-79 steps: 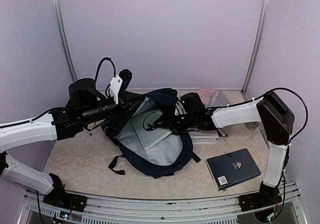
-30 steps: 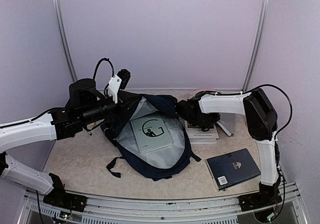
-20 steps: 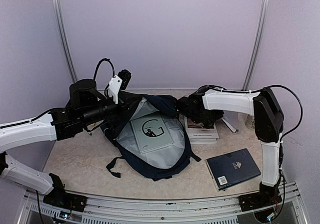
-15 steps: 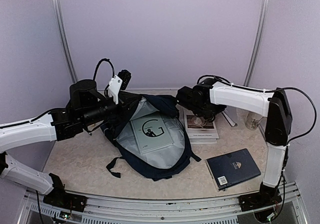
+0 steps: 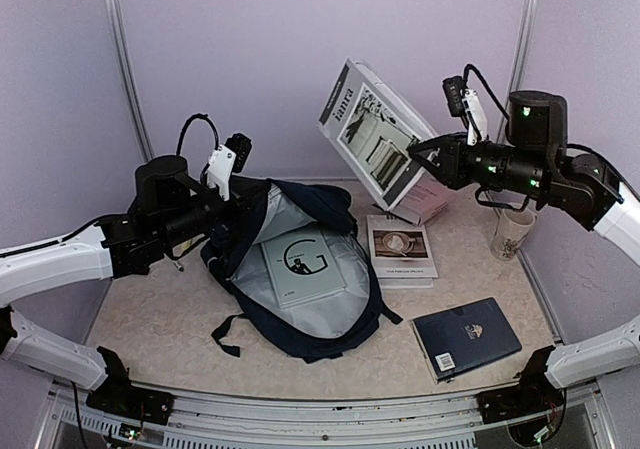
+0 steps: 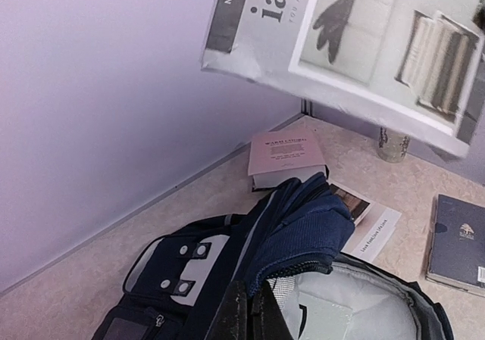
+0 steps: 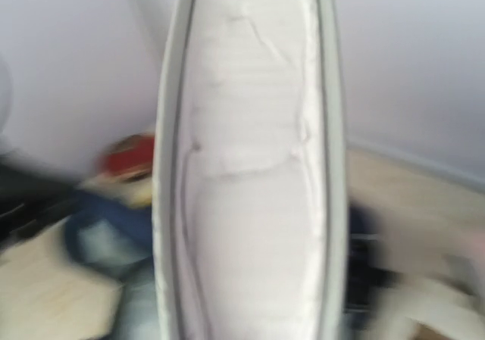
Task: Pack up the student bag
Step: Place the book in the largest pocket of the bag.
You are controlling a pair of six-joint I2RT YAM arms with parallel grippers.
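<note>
The beige, speckled table (image 5: 150, 314) carries the student bag (image 5: 325, 314) lying open left of centre, one black strap (image 5: 230, 331) trailing onto the surface toward the near edge. Just beside the bag's right side lies a white book with a cup picture (image 5: 401, 250), on top of a low stack. A pink book (image 5: 428, 202) lies by the back wall, a mug (image 5: 511, 235) stands at the right, and a navy hardcover book (image 5: 466, 337) lies near the front right.

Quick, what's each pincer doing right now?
Left pincer: closed on the student bag's rim.
Right pincer: closed on the grey book, held up.
</note>
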